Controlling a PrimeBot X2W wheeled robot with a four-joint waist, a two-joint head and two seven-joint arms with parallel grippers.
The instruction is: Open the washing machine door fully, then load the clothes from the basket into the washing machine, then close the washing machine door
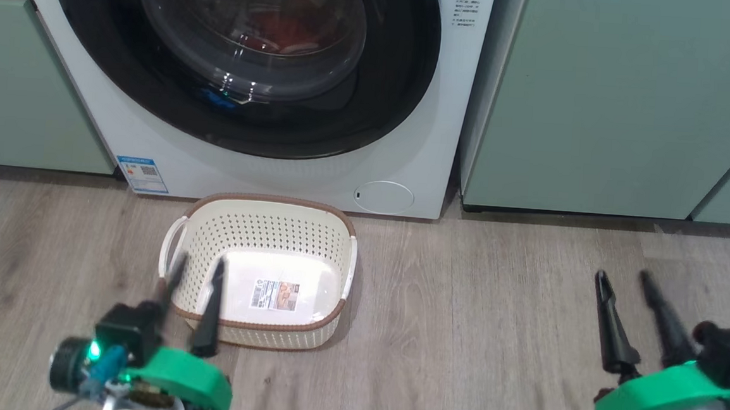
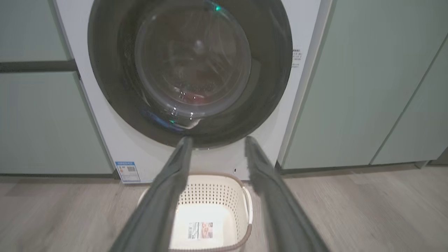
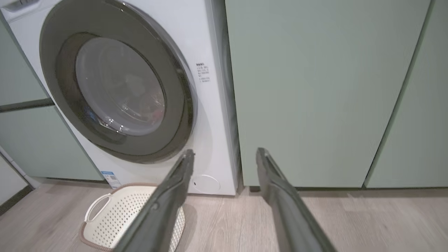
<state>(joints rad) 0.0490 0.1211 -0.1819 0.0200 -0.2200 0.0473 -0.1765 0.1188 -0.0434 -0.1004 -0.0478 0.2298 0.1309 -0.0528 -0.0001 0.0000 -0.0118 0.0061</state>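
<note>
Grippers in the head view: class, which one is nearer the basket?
The left gripper: its fingers overlap the cream basket, while the right gripper stands apart over wooden floor.

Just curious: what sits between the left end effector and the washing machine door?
The empty basket, standing on the floor, as the head view shows.

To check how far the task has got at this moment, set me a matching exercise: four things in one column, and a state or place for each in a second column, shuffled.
Things:
1. washing machine door
2. clothes
3. basket
4. left gripper

States:
A. standing on the floor, no garments in it
B. shut
C. inside, behind the glass
D. open, gripping nothing

Pairs: 1-B, 2-C, 3-A, 4-D
</note>
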